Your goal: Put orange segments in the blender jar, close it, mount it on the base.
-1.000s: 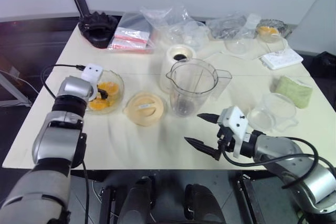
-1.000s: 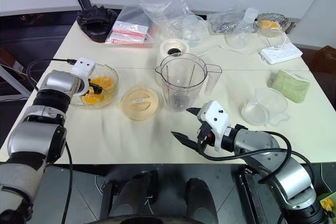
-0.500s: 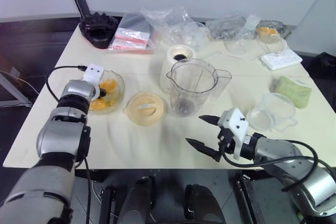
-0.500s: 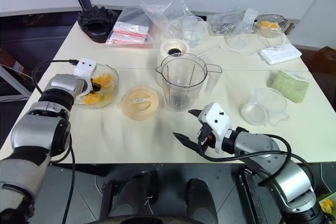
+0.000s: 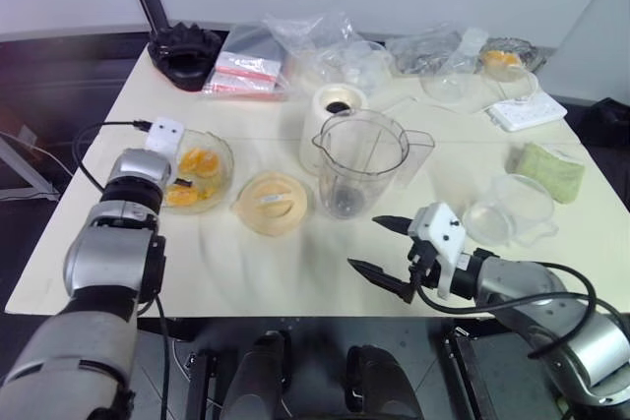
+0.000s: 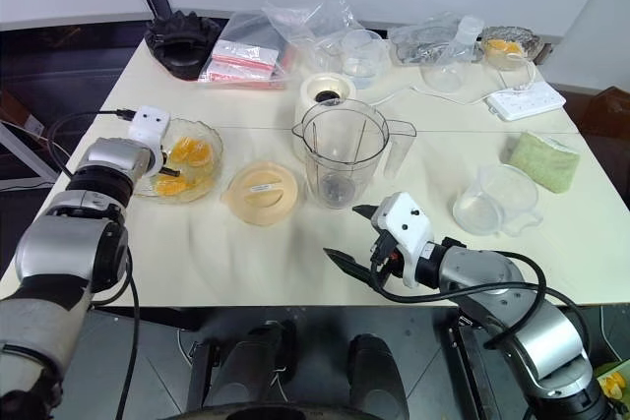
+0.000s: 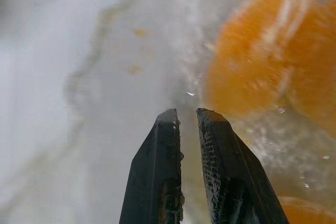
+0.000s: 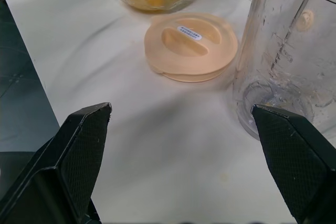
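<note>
The left end effector is seen at the near rim of a clear glass bowl on the left of the pale surface. Its two black fingers are drawn almost together with only a thin slit between them, and nothing is seen pinched in that slit. The orange segments are lying inside the bowl; in the left wrist view one large wedge is seen just beyond the fingertips, and whether it is touched cannot be told from the blurred close view.

The right end effector is held above the near edge of the surface, with its fingers spread wide and nothing between them.

The blender jar is standing upright near the middle of the surface, lidless, with its handle turned to the right. The base is placed just behind it, white with a dark socket on top. A pale orange round lid is lying flat between the bowl and the jar, close to the jar's foot. A smaller clear cup is set to the right of the jar, well apart. A green cloth and a white power strip are seen further right.
</note>
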### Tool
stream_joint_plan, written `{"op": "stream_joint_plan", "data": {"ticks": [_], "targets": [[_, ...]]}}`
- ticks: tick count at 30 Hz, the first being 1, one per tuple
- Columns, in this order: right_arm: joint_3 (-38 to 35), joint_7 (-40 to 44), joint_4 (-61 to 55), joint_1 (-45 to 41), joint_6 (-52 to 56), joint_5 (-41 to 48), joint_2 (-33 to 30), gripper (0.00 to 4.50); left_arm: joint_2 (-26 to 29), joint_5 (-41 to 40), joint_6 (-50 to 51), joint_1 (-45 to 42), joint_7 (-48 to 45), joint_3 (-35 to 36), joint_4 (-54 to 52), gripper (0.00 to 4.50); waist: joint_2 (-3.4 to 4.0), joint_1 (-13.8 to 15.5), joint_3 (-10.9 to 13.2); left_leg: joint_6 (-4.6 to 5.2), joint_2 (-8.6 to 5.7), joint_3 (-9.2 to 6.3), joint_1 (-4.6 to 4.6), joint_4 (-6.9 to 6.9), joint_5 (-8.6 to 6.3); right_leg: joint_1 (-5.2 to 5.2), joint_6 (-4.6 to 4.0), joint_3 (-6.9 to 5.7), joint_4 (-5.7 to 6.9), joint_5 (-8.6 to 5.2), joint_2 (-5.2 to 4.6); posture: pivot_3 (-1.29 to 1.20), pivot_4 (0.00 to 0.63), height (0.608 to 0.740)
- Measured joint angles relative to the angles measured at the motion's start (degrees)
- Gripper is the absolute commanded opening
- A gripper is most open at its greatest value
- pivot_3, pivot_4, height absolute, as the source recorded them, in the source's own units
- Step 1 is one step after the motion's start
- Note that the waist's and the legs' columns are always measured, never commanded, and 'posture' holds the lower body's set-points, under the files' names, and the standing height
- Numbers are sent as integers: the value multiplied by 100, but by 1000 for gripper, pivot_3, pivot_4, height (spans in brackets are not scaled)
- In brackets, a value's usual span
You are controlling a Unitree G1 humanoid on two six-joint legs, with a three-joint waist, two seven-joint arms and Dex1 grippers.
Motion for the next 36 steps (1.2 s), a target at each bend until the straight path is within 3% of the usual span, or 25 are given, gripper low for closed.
{"op": "stream_joint_plan", "data": {"ticks": [9, 12, 17, 18, 24, 36], "targets": [[109, 132, 223, -144, -57, -70, -2, 4500, 217, -158, 2284, 876, -447, 54, -3415, 623, 2, -22, -1, -2, 4, -1, 2, 0, -2, -3, -5, 7, 0, 0, -6, 0, 150, 740], [118, 204, 294, -183, -65, -98, -7, 4500, 273, -262, 2750, 1177, -571, 101, -3918, 1513, 2, -21, -1, -2, 3, -1, 0, -1, -2, -5, -6, 7, 0, 0, -12, 0, 150, 740], [29, 332, 401, -199, -67, -103, -75, 4500, 886, -403, 2968, 1413, -1270, -369, -4637, 4102, 3, -3, -1, -14, 3, -2, 0, -1, -9, -5, -30, 8, -1, -11, -19, 0, 150, 740], [-10, 362, 428, -198, -68, -105, -81, 4500, 1057, -403, 2873, 1376, -1459, -504, -4663, 4450, 3, -3, -1, -15, 1, -2, 0, -1, -10, -5, -32, 9, -2, -12, -23, 0, 150, 740], [-32, 438, 550, -201, -125, -166, -97, 4500, 1195, -402, 2063, 977, -2403, -1158, -4253, 4450, 5, 2, -2, -14, -7, -1, -4, -1, -12, -3, -34, 10, -12, -13, -38, 0, 150, 740], [-35, 421, 549, -109, -198, -223, -96, 4500, 243, 71, 410, 528, -2428, -1589, -2063, 4450, 5, 7, -2, 4, -7, 0, -7, 1, -2, -4, -28, 2, -8, -10, -30, 0, 150, 740]]}}
